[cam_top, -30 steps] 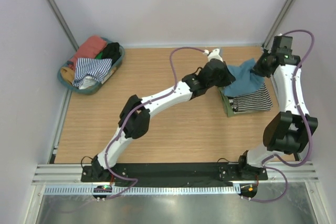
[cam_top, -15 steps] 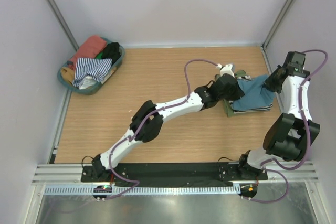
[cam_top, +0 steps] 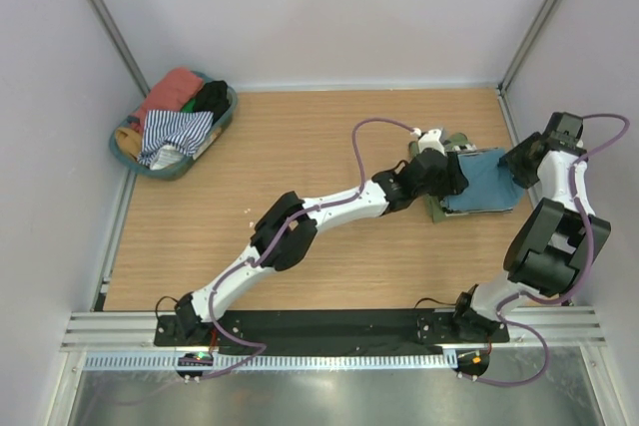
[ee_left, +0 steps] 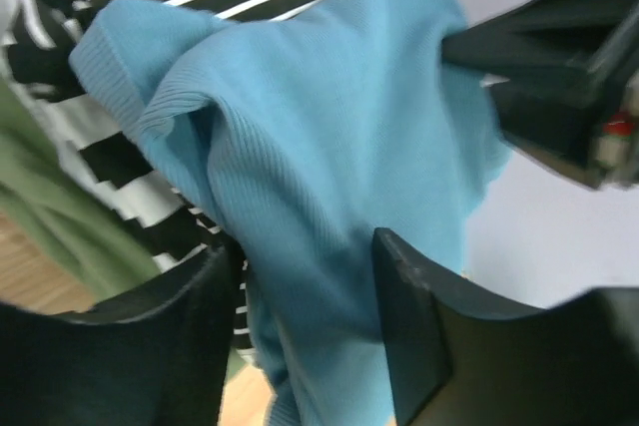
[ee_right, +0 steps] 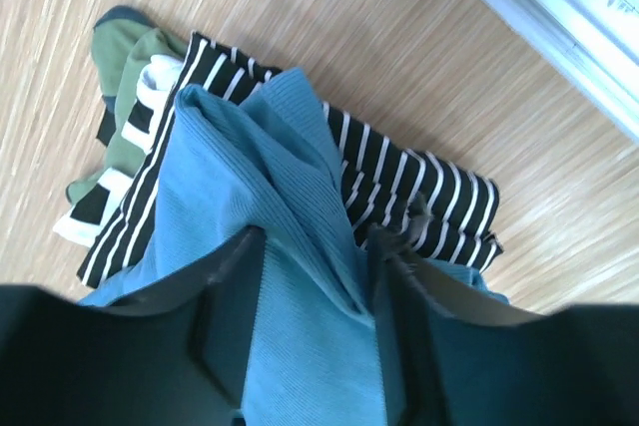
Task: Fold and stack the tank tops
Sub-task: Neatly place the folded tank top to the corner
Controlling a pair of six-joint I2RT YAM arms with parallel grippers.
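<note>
Item: teal tank top (cam_top: 486, 180) atop the striped tank tops (ee_right: 439, 192) and olive tank top (ee_right: 125, 77), one pile at the table's (cam_top: 300, 147) right side; left gripper (ee_left: 300, 246) — jaws parted, teal cloth between; right gripper (ee_right: 315, 236) — likewise parted astride that cloth.

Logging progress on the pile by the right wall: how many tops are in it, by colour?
Blue top: 1
Striped top: 2
Green top: 1
Total: 4
</note>
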